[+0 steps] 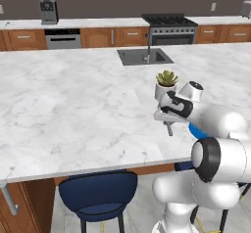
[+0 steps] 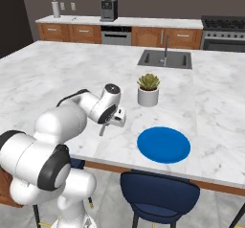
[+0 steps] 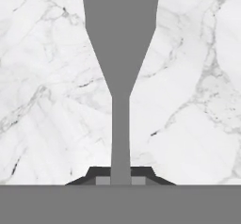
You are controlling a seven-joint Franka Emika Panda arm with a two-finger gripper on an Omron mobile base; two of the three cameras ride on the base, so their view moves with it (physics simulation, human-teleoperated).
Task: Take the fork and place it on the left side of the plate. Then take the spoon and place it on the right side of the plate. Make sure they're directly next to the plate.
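One fork, clamped by its handle in the gripper, hangs over bare marble left of one plate, which apparently lies near the counter edge

I hold the fork in my gripper above the marble island counter, to the left of the plate. The plate lies on the counter near its front edge. Behind the plate stands a potted succulent, and behind that the sink is set into the counter. A stool stands before the plate, under the edge.
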